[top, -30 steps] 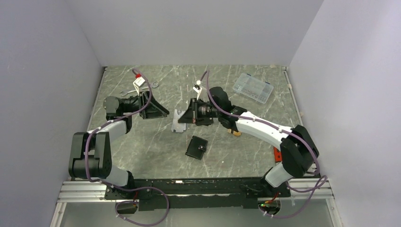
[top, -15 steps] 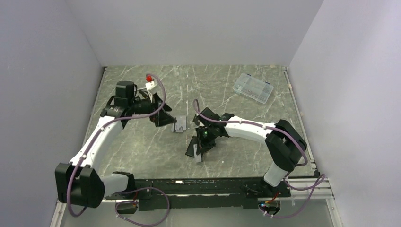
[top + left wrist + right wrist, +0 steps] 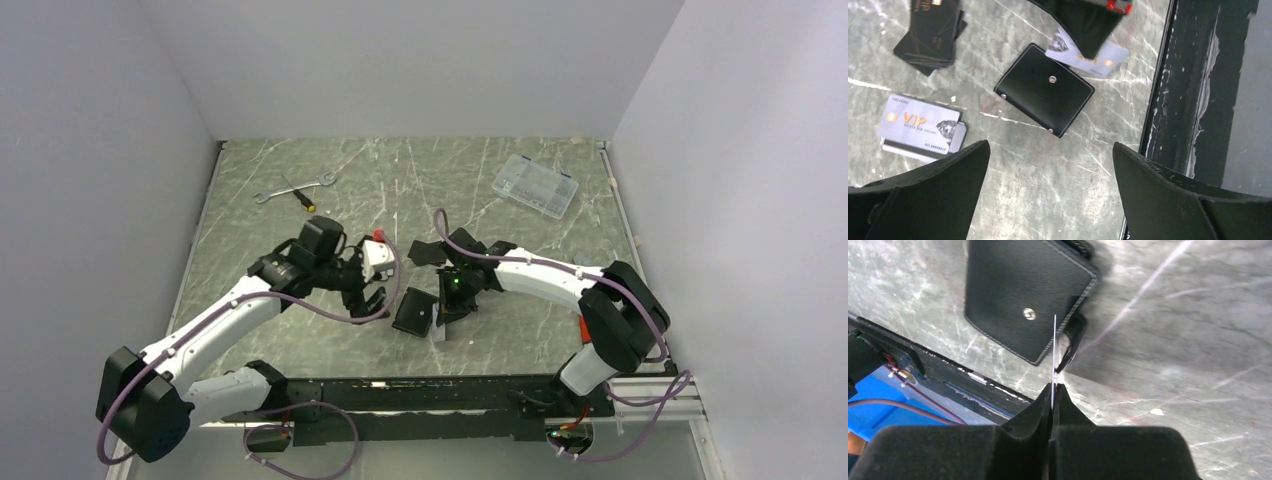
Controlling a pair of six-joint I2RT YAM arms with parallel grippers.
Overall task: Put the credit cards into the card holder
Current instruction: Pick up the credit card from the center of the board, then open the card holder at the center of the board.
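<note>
Gold "VIP" lettering reads on the top of a small stack of silver-grey credit cards (image 3: 918, 125); the finer print is too small to read. The card holder (image 3: 1044, 90) is black, stitched and closed, with 3 silver snaps. It lies near-centre on the table (image 3: 300, 330), between the grippers. The left gripper (image 3: 1050, 150) is spread wide and holds nothing. The right gripper (image 3: 1053, 390) is clamped on the held card (image 3: 1053, 347). That card shows edge-on in the right wrist view, while the left wrist view shows its silver face. Overhead, the VIP stack cannot be made out.

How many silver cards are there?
3: a top card and a lower card stacked beside the card holder, and a third card pinched in the right gripper. More may hide underneath.
</note>
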